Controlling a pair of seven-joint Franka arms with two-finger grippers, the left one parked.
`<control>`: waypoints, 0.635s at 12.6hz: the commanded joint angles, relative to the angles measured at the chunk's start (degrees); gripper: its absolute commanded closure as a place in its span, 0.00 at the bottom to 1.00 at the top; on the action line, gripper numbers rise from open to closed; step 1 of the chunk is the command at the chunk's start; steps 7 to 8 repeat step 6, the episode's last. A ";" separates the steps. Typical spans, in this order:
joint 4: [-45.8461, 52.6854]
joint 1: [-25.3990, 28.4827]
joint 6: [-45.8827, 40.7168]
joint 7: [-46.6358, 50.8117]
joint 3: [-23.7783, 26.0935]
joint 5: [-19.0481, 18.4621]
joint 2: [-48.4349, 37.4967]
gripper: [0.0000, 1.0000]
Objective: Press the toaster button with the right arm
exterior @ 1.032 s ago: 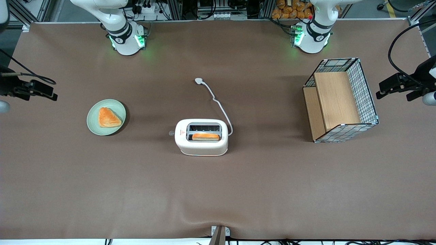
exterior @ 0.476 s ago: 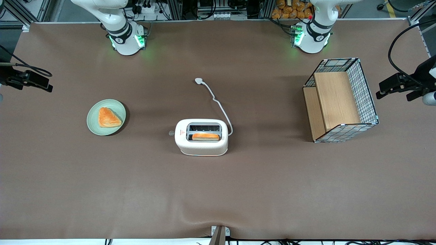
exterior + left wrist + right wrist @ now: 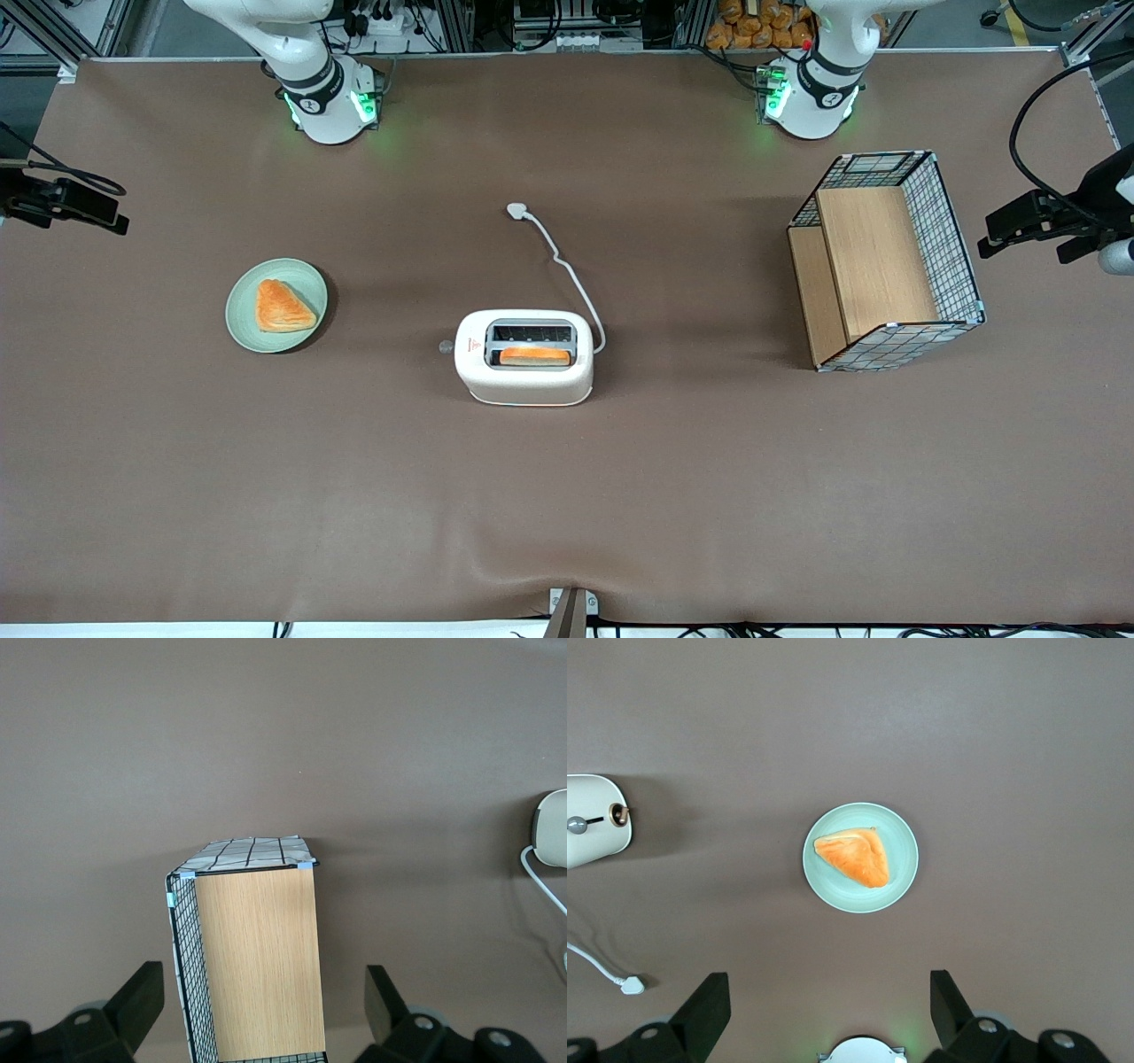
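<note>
**Right arm waiting well away from the toaster, button not yet pressed**

A white rounded-box two-slot toaster (image 3: 524, 357) is sitting near the middle of a brown cloth-covered surface (image 3: 567, 496), with a slice of browned bread standing in the slot nearer the front camera. A small grey round button (image 3: 446, 348) is sticking out from the toaster's short end, the end facing the working arm's side of the surface. The toaster's white cord and plug (image 3: 517, 211) are trailing away from the front camera.

The right arm's slim black end effector (image 3: 66, 206) is hanging high above the edge of the surface at the working arm's end, well apart from the toaster. In the right wrist view its two fingers are spread wide open and are holding nothing (image 3: 828, 1014). That same view is looking straight down on a pale green round plate (image 3: 860, 857) carrying a triangular golden pastry (image 3: 852, 857), with the button (image 3: 577, 825) showing on the toaster's end well off to one side.

Pressing well probably means closing the fingers first so they are forming one firm tip. The arm should then be travelling over the plate without dipping toward the pastry, lowering above the button and pushing down steadily, so the light toaster is not sliding or tipping.
</note>
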 commanded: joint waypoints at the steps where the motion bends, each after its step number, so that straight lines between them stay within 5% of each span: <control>1: 2.34 0.11 -1.26 -0.18 0.15 0.33 -0.16 0.00; 8: 2.52 0.29 -1.44 -0.09 0.15 0.06 0.02 0.00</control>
